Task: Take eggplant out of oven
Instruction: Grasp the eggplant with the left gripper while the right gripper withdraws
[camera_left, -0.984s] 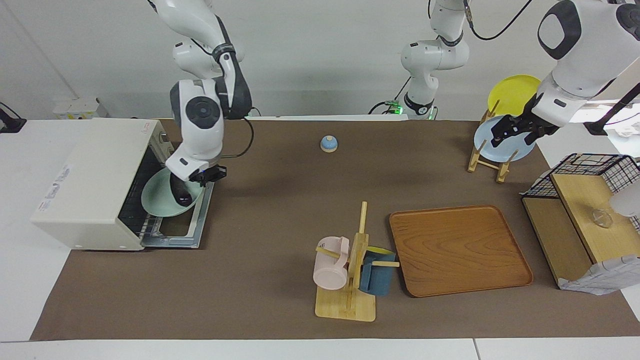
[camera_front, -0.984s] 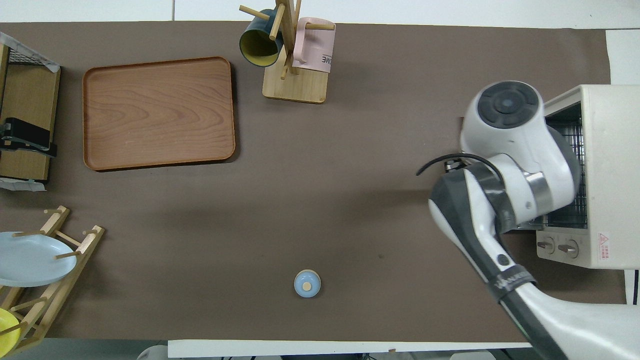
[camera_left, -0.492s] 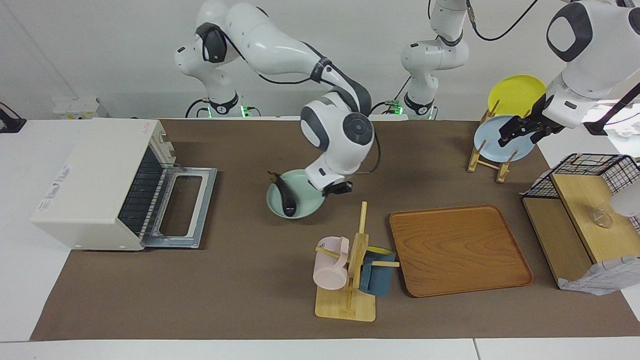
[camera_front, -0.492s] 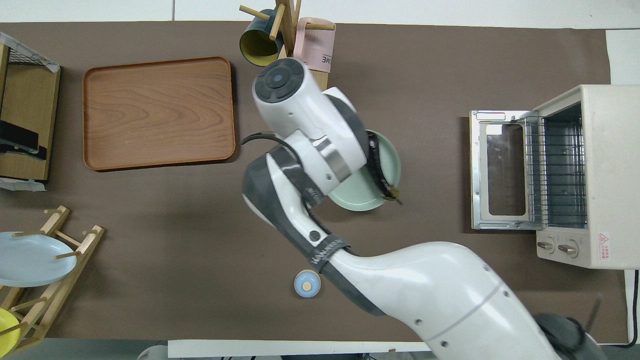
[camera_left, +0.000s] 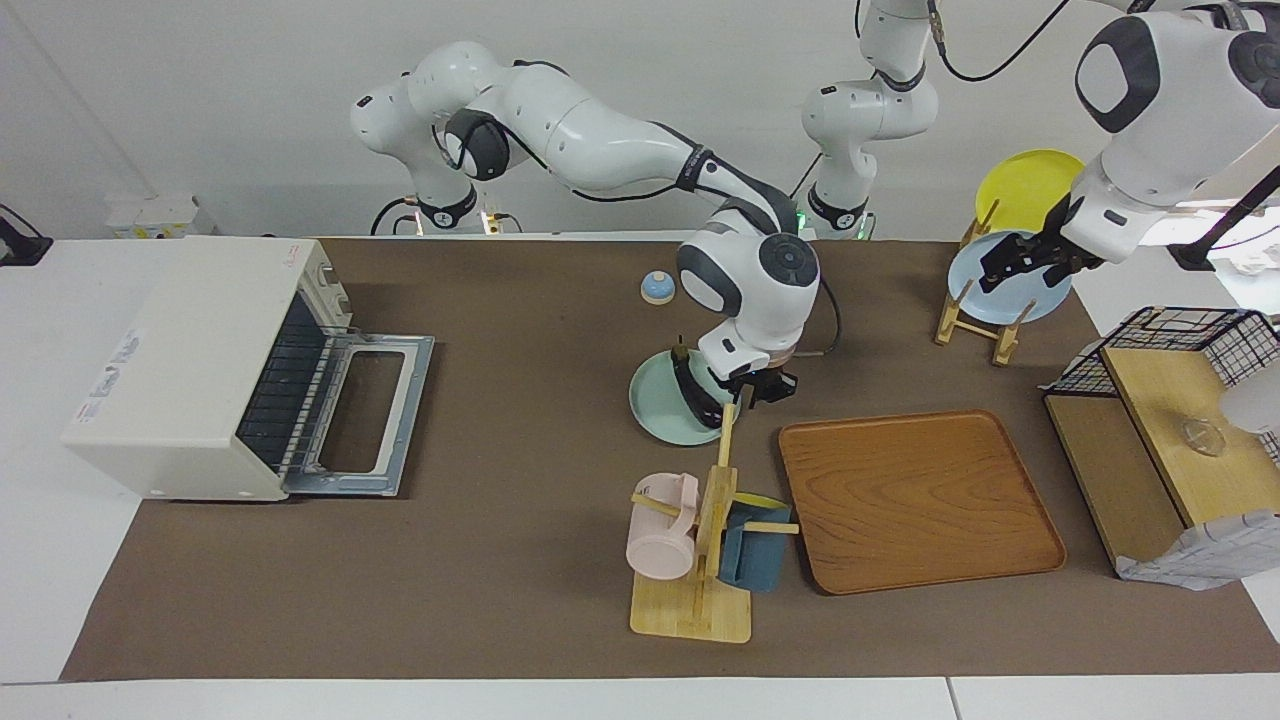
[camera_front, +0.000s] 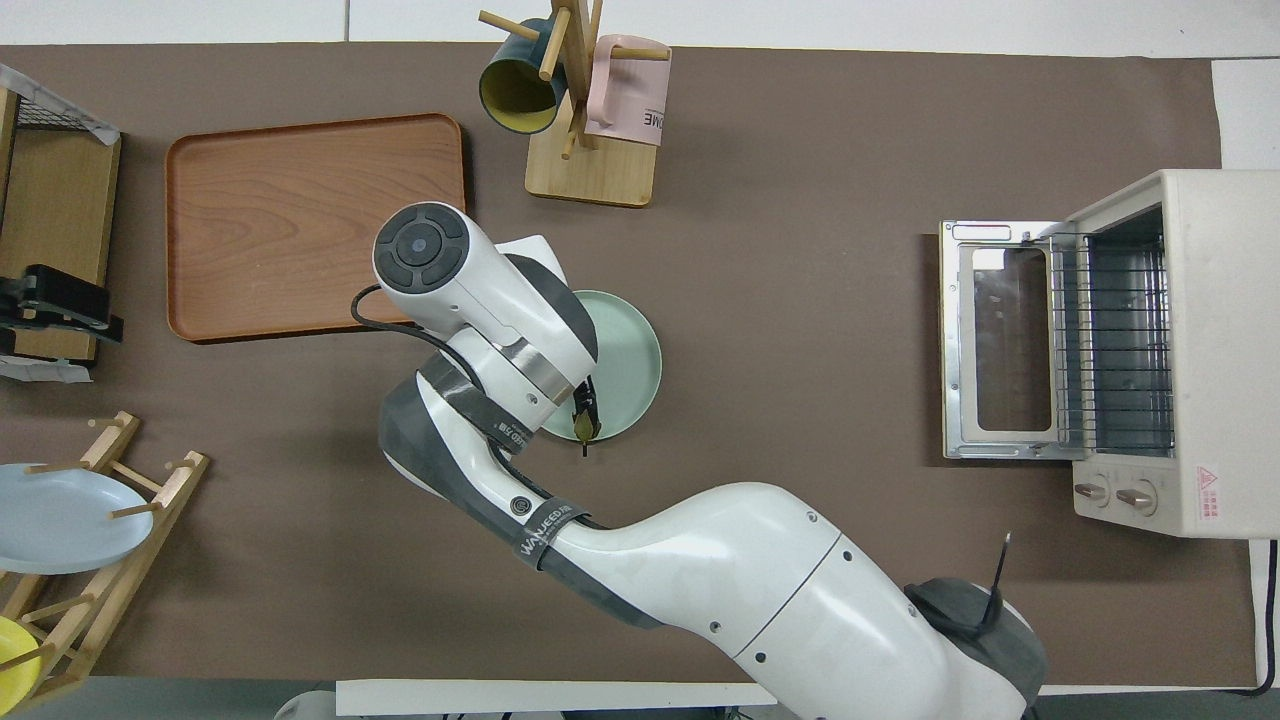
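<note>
The dark eggplant (camera_left: 694, 391) lies on a pale green plate (camera_left: 655, 408), outside the oven; its stem end shows in the overhead view (camera_front: 585, 424). My right gripper (camera_left: 752, 388) is opening at the plate's (camera_front: 625, 345) rim and lets it go on the mat, between the mug rack and the bell, beside the wooden tray. The cream oven (camera_left: 195, 360) stands at the right arm's end of the table, its door (camera_left: 368, 415) dropped open and its rack (camera_front: 1115, 345) bare. My left gripper (camera_left: 1012, 262) waits over the plate rack.
A mug rack (camera_left: 702, 540) with a pink and a blue mug stands beside a wooden tray (camera_left: 920, 500). A small blue bell (camera_left: 657, 288) sits nearer to the robots. A plate rack (camera_left: 978, 318) and a wire basket shelf (camera_left: 1165, 400) are at the left arm's end.
My right gripper drew the plate with the eggplant out of the oven and carried it across the mat toward the tray. The oven door stayed open. The left arm barely moved.
</note>
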